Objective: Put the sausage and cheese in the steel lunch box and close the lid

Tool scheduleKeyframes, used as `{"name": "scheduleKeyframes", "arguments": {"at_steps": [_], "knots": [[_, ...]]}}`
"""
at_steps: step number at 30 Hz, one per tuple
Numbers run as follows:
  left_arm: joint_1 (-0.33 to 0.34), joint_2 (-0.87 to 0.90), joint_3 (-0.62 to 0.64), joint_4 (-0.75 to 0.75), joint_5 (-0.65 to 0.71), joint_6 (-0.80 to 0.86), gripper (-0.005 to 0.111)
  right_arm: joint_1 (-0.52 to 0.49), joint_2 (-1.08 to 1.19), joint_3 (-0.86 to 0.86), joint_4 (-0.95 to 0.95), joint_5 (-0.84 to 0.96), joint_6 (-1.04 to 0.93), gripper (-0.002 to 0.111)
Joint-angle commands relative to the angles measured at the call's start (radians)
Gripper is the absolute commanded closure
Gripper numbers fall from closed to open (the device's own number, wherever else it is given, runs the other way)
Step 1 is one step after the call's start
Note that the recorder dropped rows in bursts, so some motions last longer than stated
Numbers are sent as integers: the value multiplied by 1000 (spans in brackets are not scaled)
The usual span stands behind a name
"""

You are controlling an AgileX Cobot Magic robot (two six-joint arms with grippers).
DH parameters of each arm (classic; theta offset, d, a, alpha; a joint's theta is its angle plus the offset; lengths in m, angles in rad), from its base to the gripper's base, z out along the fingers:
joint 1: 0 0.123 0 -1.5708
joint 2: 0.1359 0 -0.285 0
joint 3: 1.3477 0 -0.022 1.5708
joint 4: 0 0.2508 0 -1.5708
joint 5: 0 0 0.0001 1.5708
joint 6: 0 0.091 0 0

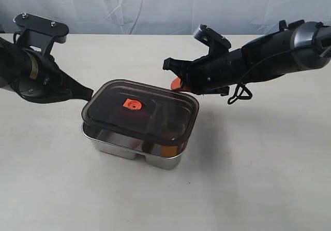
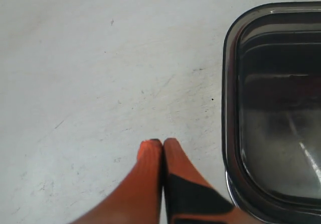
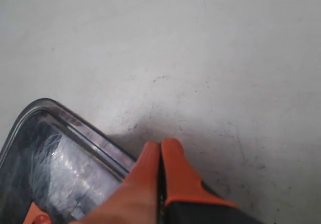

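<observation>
White table point(image 1: 248, 179): smoky translucent lid point(image 1: 158, 114), orange centre valve point(image 1: 133, 104), sits on the shiny steel lunch box point(image 1: 129, 148). At its 9 o'clock the left gripper point(image 1: 88, 92), at 1 o'clock the right gripper point(image 1: 177, 84); both pinched together, empty.

Looks like a robotics lab test bench, staged for recording. Plain off-white tabletop point(image 1: 248, 189), faintly scuffed and speckled up close in both wrist views. Wrinkled pale blue-grey cloth backdrop point(image 1: 155, 5) hung right behind the far edge. Two black robot arms, left arm point(image 1: 31, 73) and right arm point(image 1: 258, 60), with bolted brackets point(image 1: 41, 25). Between them, the steel lunch box point(image 1: 129, 147) under the lid point(image 1: 155, 114), set out as a prop.
</observation>
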Motion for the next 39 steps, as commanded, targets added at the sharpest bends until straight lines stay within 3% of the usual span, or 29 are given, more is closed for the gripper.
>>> {"name": "scheduleKeyframes", "arguments": {"at_steps": [1, 14, 39], "knots": [[5, -10, -6, 3, -9, -1, 106, 1, 4, -3, -14, 51, 0, 109], [5, -10, -6, 13, -17, -1, 106, 1, -11, -3, -12, -96, 5, 109], [5, -10, -6, 13, -24, -1, 106, 1, 24, -34, -33, 11, 8, 109]]}}
